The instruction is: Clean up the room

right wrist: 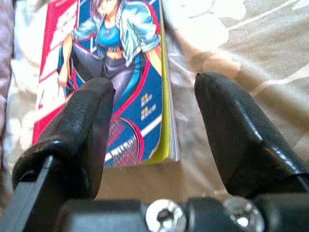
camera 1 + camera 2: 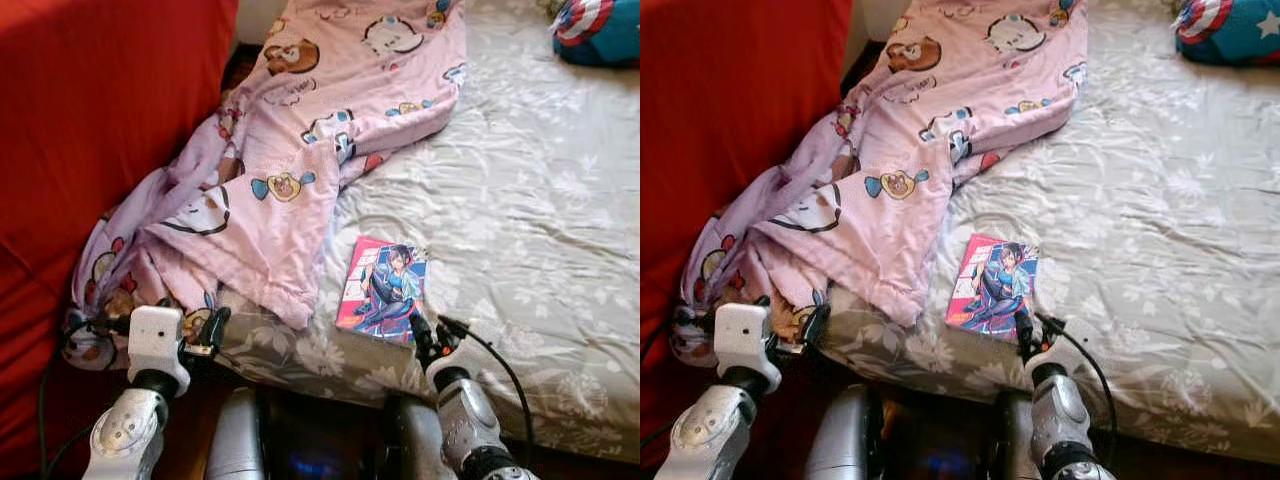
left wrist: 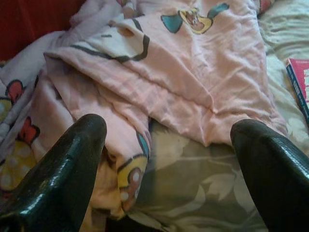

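Your right gripper has its jaws apart, hovering low at the near edge of the bed, right at the bottom of the book. In the right wrist view one finger overlaps the book's cover and the other sits over bare sheet just beside its page edge; nothing is pinched between them. The book lies flat, cover up, with a drawn figure in a blue jacket on it, close to the bed's near edge and just beside the lower hem of the pink blanket.

Your left gripper also has its jaws spread wide, pointed at the bunched end of that blanket where it spills over the bed's near left corner. The blanket runs from there up along the left edge of the bed, against the red sofa. A blue cushion with a star shield sits at the bed's far right corner.
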Tool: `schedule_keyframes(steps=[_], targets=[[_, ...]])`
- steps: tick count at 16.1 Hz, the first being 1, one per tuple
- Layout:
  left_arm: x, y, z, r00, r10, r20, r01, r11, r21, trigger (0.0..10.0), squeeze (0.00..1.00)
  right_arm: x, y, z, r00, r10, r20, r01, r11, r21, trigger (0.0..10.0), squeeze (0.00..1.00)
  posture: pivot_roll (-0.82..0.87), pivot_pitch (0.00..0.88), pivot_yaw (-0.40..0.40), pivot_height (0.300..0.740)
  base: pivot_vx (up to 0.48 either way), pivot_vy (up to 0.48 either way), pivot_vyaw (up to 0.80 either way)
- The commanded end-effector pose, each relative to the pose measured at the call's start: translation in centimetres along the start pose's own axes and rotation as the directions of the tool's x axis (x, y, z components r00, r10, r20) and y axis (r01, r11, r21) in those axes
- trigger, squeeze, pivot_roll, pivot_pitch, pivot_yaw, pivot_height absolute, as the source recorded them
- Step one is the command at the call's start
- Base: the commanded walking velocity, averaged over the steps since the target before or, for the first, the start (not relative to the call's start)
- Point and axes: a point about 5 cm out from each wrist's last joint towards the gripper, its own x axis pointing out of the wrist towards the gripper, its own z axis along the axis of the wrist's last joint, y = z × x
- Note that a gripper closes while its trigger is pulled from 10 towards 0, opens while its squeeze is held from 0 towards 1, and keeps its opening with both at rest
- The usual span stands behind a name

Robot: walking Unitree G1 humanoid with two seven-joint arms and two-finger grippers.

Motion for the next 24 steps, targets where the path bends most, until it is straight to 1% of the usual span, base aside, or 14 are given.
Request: schedule_keyframes(steps=[1, 2, 5, 7, 9, 10, 11, 12, 15, 17, 18, 20, 21, 24], targets=[[-0.6, 0.2, -0.2, 1.000, 0.007, -0.025, -0.007, 1.000, 0.003, 10.0, 0.00, -0.3, -0.5, -0.3, 1.000, -0.022, -0.006, 0.022, 0.999, 0.032, 10.0, 0.00, 0.22, 0.279, -0.020, 0.593, 0.000, 0.000, 0.00], [-0.6, 0.1, -0.1, 1.000, 0.006, -0.027, -0.006, 1.000, 0.003, 10.0, 0.00, -0.3, -0.5, -0.4, 1.000, -0.017, -0.016, 0.018, 0.998, 0.065, 10.0, 0.00, 0.23, 0.284, -0.019, 0.593, 0.000, 0.000, 0.00], [-0.7, 0.0, 0.1, 1.000, 0.004, -0.027, -0.004, 1.000, 0.012, 10.0, 0.00, -0.2, -0.4, -0.6, 1.000, 0.001, -0.028, 0.002, 0.995, 0.097, 10.0, 0.00, 0.24, 0.293, -0.022, 0.593, 0.000, 0.000, 0.00], [-0.8, 0.4, 0.2, 1.000, 0.012, -0.026, -0.011, 1.000, 0.019, 10.0, 0.00, -0.1, -0.1, -0.8, 0.999, 0.016, -0.037, -0.009, 0.983, 0.184, 10.0, 0.00, 0.24, 0.292, -0.023, 0.593, 0.000, 0.000, 0.00], [-0.9, 0.5, 0.2, 0.999, 0.016, -0.030, -0.015, 1.000, 0.022, 10.0, 0.00, -0.1, 0.0, -1.1, 0.997, 0.040, -0.064, -0.027, 0.983, 0.184, 10.0, 0.00, 0.25, 0.291, -0.023, 0.593, 0.000, 0.000, 0.00], [-1.0, 0.5, 0.2, 0.999, 0.018, -0.031, -0.017, 1.000, 0.023, 10.0, 0.00, -0.1, 0.0, -1.2, 0.996, 0.046, -0.070, -0.030, 0.976, 0.216, 10.0, 0.00, 0.25, 0.292, -0.023, 0.593, 0.000, 0.000, 0.00], [-1.1, 0.6, 0.2, 0.999, 0.021, -0.032, -0.020, 1.000, 0.024, 10.0, 0.00, -0.2, -0.1, -1.2, 0.996, 0.051, -0.071, -0.030, 0.962, 0.273, 10.0, 0.00, 0.25, 0.294, -0.023, 0.593, 0.000, 0.000, 0.00], [-1.2, 0.6, 0.3, 0.999, 0.023, -0.032, -0.022, 0.999, 0.024, 10.0, 0.00, -0.3, -0.5, -1.2, 0.997, 0.042, -0.072, -0.019, 0.955, 0.295, 10.0, 0.00, 0.26, 0.295, -0.022, 0.593, 0.000, 0.000, 0.00], [-1.4, 0.7, 0.3, 0.999, 0.030, -0.034, -0.029, 0.999, 0.026, 10.0, 0.00, -0.3, -1.1, -0.8, 0.997, 0.032, -0.073, -0.009, 0.956, 0.292, 10.0, 0.00, 0.26, 0.302, -0.022, 0.593, 0.000, 0.000, 0.00], [-1.6, 0.9, 0.3, 0.999, 0.034, -0.037, -0.033, 0.999, 0.029, 10.0, 0.00, -0.3, -1.4, -0.6, 0.997, 0.030, -0.070, -0.008, 0.953, 0.304, 10.0, 0.00, 0.26, 0.305, -0.020, 0.593, 0.000, 0.000, 0.00], [-1.9, 0.9, 0.5, 0.999, 0.035, -0.038, -0.034, 0.999, 0.031, 10.0, 0.00, -0.3, -1.3, -0.6, 0.997, 0.039, -0.072, -0.013, 0.945, 0.327, 10.0, 0.00, 0.27, 0.313, -0.017, 0.593, 0.000, 0.000, 0.00], [-2.1, 0.9, 0.7, 0.999, 0.036, -0.038, -0.035, 0.999, 0.034, 10.0, 0.00, -0.3, -1.1, -0.8, 0.995, 0.059, -0.078, -0.028, 0.939, 0.343, 10.0, 0.00, 0.28, 0.325, -0.013, 0.593, 0.000, 0.000, 0.00], [-2.4, 1.0, 0.9, 0.999, 0.035, -0.036, -0.034, 0.999, 0.041, 10.0, 0.00, -0.4, -0.8, -1.2, 0.993, 0.086, -0.084, -0.050, 0.929, 0.366, 10.0, 0.00, 0.29, 0.334, -0.005, 0.593, 0.000, 0.000, 0.00], [-2.8, 1.3, 1.4, 0.999, 0.037, -0.038, -0.035, 0.998, 0.059, 10.0, 0.00, -0.4, -1.0, -1.1, 0.995, 0.079, -0.064, -0.046, 0.913, 0.406, 10.0, 0.00, 0.30, 0.356, 0.005, 0.593, 0.000, 0.000, 0.00]])
